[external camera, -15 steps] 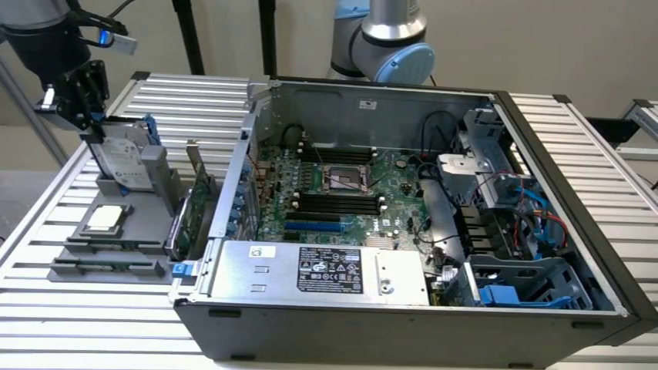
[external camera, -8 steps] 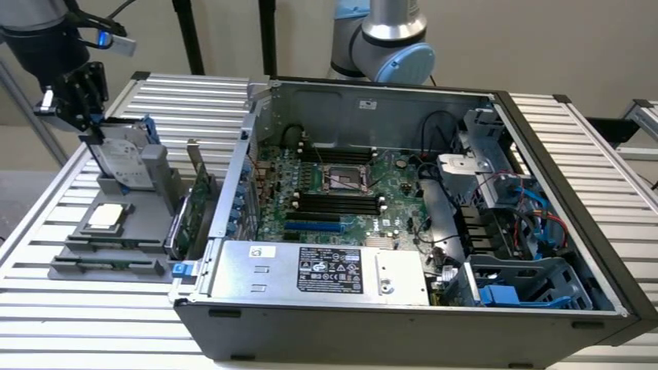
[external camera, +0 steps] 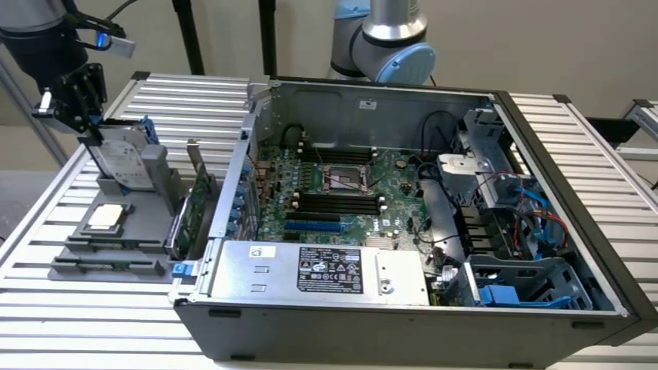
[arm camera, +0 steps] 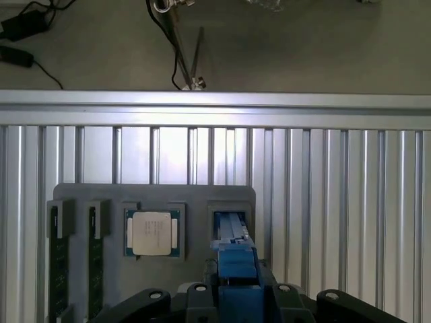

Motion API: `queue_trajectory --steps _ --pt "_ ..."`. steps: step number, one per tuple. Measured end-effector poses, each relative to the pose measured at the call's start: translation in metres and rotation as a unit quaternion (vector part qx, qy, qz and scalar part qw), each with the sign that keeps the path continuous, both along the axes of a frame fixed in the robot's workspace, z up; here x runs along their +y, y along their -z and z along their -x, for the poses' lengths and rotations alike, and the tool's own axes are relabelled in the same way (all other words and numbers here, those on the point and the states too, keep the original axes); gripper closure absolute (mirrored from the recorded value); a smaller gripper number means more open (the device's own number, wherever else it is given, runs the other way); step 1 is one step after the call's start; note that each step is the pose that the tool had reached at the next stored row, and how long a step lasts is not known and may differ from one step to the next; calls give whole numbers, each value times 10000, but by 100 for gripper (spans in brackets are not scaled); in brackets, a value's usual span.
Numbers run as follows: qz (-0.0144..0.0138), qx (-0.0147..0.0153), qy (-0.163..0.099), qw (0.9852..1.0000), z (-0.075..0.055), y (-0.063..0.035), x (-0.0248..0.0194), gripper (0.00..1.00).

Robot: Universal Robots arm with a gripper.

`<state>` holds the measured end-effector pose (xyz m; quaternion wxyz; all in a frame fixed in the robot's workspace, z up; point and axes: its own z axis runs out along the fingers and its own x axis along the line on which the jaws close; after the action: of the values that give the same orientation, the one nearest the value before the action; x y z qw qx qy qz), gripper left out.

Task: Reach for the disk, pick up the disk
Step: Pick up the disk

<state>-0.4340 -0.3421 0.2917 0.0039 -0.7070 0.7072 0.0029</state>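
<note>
The disk [external camera: 129,162] stands on edge in a slot of the grey holder [external camera: 108,266] at the exterior view's left. It is silver-grey, with a white label and blue rails. My black gripper [external camera: 95,132] has come down on the disk's upper edge from above. In the wrist view the disk's blue rail [arm camera: 234,259] lies between the fingers, and the gripper [arm camera: 237,291] is shut on it. The disk still sits in its slot.
A square silver chip [external camera: 108,216] [arm camera: 153,233] lies in the holder beside the disk, next to two memory sticks [arm camera: 59,262]. An open computer case [external camera: 535,116] stands to the exterior view's right on the slatted aluminium table [external camera: 41,308]. A card [external camera: 196,208] stands upright between holder and case.
</note>
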Motion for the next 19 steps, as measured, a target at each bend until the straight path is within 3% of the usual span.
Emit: queue_trajectory --steps 19 --pt "0 -1 0 10000 0 -35 -17 67"
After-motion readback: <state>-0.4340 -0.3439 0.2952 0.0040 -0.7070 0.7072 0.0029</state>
